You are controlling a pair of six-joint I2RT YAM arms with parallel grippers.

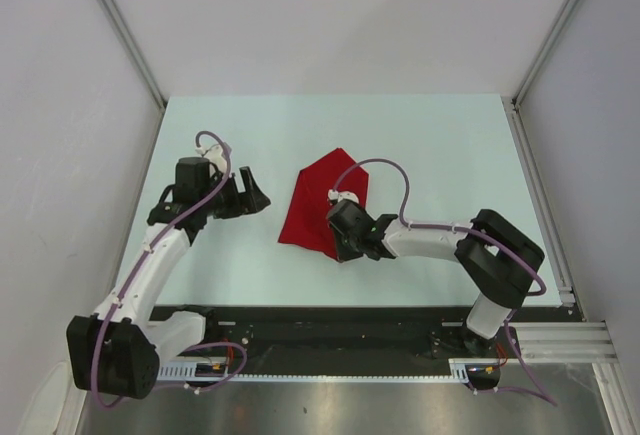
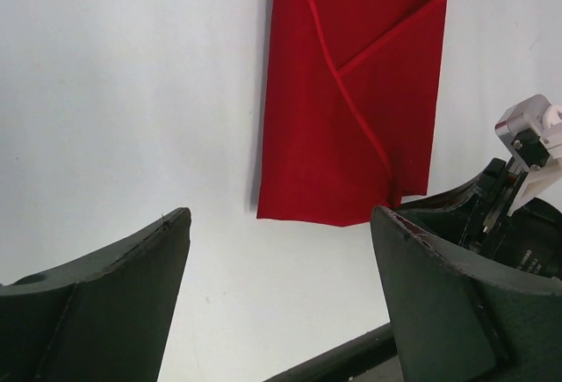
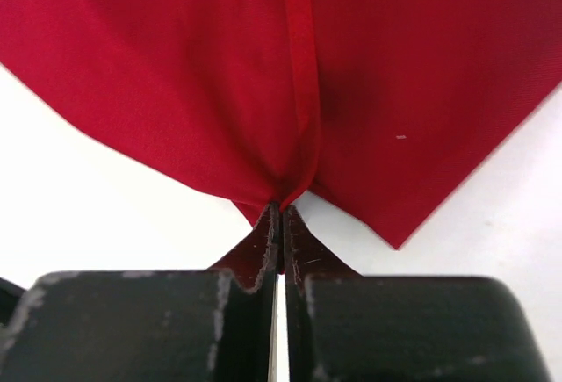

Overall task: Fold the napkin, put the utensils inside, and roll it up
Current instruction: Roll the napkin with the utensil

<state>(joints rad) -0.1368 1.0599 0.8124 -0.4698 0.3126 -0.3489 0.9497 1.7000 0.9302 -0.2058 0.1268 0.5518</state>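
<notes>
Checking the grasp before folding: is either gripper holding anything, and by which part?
The right gripper pinches the napkin by its near edge; the left gripper holds nothing.

A pale mint table [image 1: 450, 145] sits between plain white walls [image 1: 60, 105].

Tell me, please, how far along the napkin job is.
Done: the napkin is folded, flaps overlapping. In hand: the right gripper has its jaws shut on a napkin edge; the left gripper hangs open. Left: no spoon is visible, so placing it and rolling remain.
</notes>
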